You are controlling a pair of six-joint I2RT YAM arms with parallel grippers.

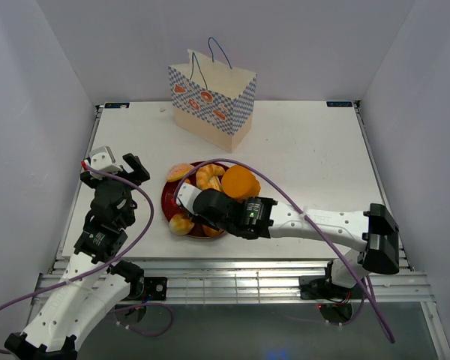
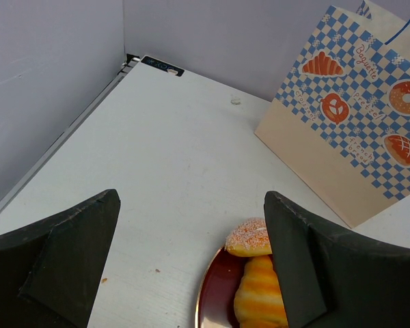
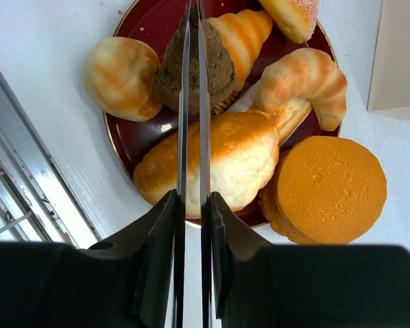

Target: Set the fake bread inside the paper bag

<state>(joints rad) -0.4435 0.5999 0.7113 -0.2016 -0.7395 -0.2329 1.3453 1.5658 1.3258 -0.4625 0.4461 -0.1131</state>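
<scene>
The fake bread lies piled on a dark red plate: a round orange bun, croissants, small rolls and a sugared bun. In the right wrist view I see the cream-topped loaf, the orange bun, a croissant, a roll and a brown piece. My right gripper is closed on metal tongs, hovering just over the plate. My left gripper is open and empty, left of the plate. The paper bag stands upright behind the plate.
The left wrist view shows the bag's checkered side, the sugared bun and a croissant on the plate's edge. White walls close in the table on three sides. A metal rail runs along the near edge.
</scene>
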